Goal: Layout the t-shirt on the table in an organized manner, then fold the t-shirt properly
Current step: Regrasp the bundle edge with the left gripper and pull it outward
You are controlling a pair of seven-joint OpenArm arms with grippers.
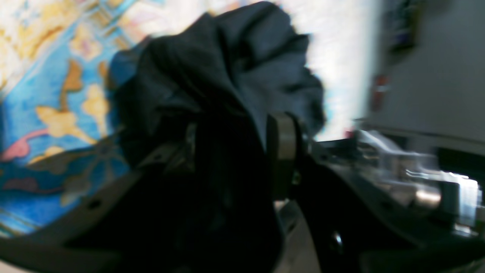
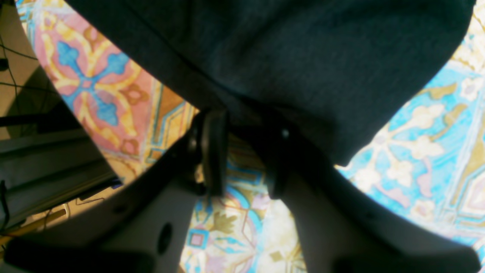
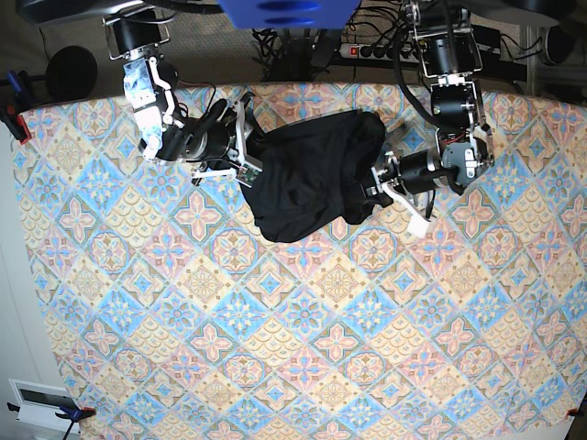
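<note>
- Left tool (image 1: 235, 151) grips a thick bunch of the black t-shirt (image 3: 307, 174); in the left wrist view dark cloth fills the gap between its two fingers (image 1: 282, 151) and billows out beyond them in deep folds.
- Right tool (image 2: 242, 151) also has the t-shirt in its grasp: in the right wrist view the hemmed edge of the cloth runs down between the finger pads (image 2: 214, 151) and is pinched near their tips, with the patterned covering showing through the gap lower down.
- From the base view, the right tool (image 3: 240, 147) sits at the garment's left edge and the left tool (image 3: 381, 179) at its right edge, each arm reaching in from the far side of the tabletop (image 3: 275, 348).
- Between the two tools the t-shirt lies in a rumpled, roughly rounded heap, not spread flat; no sleeve or collar can be made out.
- It sits near the far edge of the tabletop, about midway across, on the tiled cloth of blue, pink, cream and yellow medallions.
- Behind the far edge, cables and a power strip (image 3: 371, 50) lie on the floor between the two arm bases.
</note>
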